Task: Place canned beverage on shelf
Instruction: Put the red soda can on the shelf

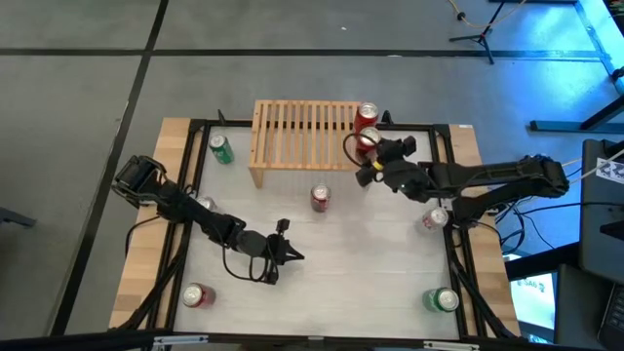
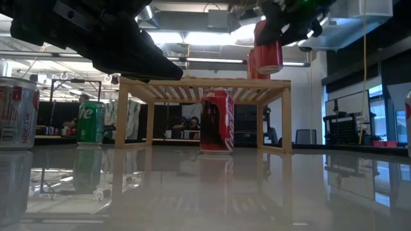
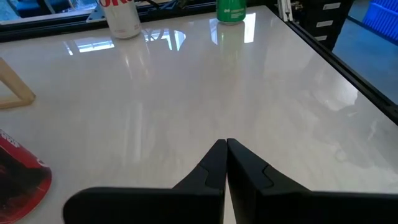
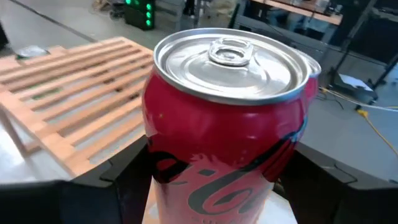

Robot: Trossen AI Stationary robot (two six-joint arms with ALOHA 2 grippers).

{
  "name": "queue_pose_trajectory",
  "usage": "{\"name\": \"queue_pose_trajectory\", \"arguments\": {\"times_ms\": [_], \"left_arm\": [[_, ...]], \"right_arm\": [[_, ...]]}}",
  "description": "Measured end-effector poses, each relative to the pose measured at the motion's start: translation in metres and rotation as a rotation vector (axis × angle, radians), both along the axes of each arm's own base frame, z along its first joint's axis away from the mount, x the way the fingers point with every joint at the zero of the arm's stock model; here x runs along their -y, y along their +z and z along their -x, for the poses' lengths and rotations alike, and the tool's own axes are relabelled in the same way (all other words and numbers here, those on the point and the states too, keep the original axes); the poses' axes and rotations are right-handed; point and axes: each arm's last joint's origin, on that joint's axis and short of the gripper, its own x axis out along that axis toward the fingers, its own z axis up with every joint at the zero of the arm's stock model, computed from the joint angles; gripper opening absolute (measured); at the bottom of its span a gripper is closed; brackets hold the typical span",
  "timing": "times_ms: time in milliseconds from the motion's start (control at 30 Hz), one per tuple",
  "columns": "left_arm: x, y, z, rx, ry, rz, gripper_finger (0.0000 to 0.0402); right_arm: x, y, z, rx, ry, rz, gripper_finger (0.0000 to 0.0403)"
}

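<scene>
Filling the right wrist view, a red can (image 4: 227,124) sits clamped upright between the dark fingers (image 4: 118,168) of the right end effector (image 1: 369,146), its silver lid and pull tab facing up. That end effector holds the can in the air above the right end of the shelf (image 1: 304,134), which stands at the counter's far edge; in the low view the can hangs clear above the slats. A second red can (image 1: 367,116) stands on the shelf's right end, just behind the held one. In front of the shelf's near edge another red can (image 2: 216,120) stands on the counter (image 1: 370,263). The left end effector (image 1: 289,254) hovers over the counter's middle toward the near left, its fingers pressed together on nothing. A green can (image 1: 221,149) stands left of the shelf, near the far left corner.
</scene>
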Motion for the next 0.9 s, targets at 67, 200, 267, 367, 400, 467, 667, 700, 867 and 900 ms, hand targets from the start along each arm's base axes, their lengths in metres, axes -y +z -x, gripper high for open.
{"name": "queue_pose_trajectory", "arguments": {"times_ms": [67, 200, 267, 367, 400, 467, 667, 700, 867, 900], "left_arm": [[0.0, 0.0, 0.0, 0.0, 0.0, 0.0, 0.0003], [0.0, 0.0, 0.0, 0.0, 0.0, 0.0, 0.0003], [0.0, 0.0, 0.0, 0.0, 0.0, 0.0, 0.0003], [0.0, 0.0, 0.0, 0.0, 0.001, 0.0, 0.0003], [0.0, 0.0, 0.0, 0.0, 0.001, 0.001, 0.0003], [0.0, 0.0, 0.0, 0.0, 0.001, 0.001, 0.0003], [0.0, 0.0, 0.0, 0.001, 0.001, 0.001, 0.0003], [0.0, 0.0, 0.0, 0.002, 0.001, 0.002, 0.0003], [0.0, 0.0, 0.0, 0.001, 0.001, 0.002, 0.0003], [0.0, 0.0, 0.0, 0.001, 0.001, 0.002, 0.0003]], "right_arm": [[0.001, -0.003, -0.001, -0.007, -0.013, -0.005, 0.0282], [0.001, -0.009, -0.002, 0.017, -0.024, -0.002, 0.0282], [0.001, -0.015, -0.002, 0.017, -0.027, -0.006, 0.0282], [0.001, -0.022, 0.0, 0.008, -0.04, -0.011, 0.0282], [0.001, -0.022, 0.0, 0.017, -0.043, -0.012, 0.0282], [0.003, -0.023, 0.0, 0.02, -0.053, -0.012, 0.0281], [0.012, -0.024, 0.0, 0.011, -0.057, -0.033, 0.0282], [0.014, -0.025, -0.001, 0.011, -0.057, -0.037, 0.0284], [0.015, -0.025, -0.001, 0.012, -0.057, -0.041, 0.0294], [0.015, -0.025, -0.001, 0.011, -0.056, -0.04, 0.0296]]}}
